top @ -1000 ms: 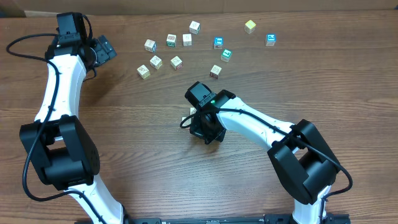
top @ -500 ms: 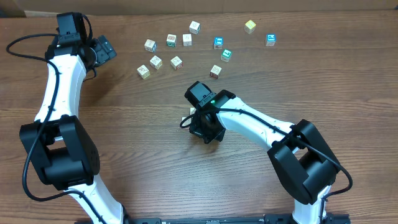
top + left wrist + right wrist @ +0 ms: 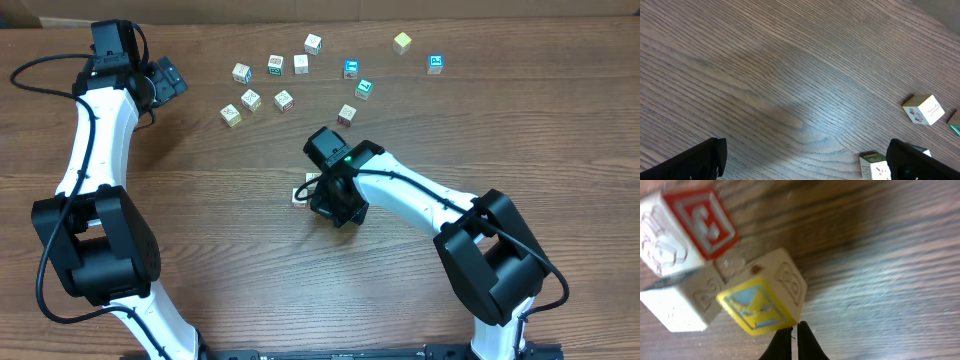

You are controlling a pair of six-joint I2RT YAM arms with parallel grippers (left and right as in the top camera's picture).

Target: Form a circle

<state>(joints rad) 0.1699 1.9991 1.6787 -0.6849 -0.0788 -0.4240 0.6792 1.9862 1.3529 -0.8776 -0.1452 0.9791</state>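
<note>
Right hand closed, empty — beside circle

Dark brown wood-grain desk, matt, filling nearly the whole overhead frame, grain running left to right. Along the top edge of that frame, beyond the far rim of the desk, a narrow flat tan band, cardboard-like; whether wall or board, not clear. In the upper left corner, a small whitish patch, too little seen to name. Lit evenly and softly from above. In the left wrist frame, same grain slanting from upper left to lower right, with a pale sheen around the middle. In the right wrist frame, very close and blurred, lighter streaks toward the right side.
</note>
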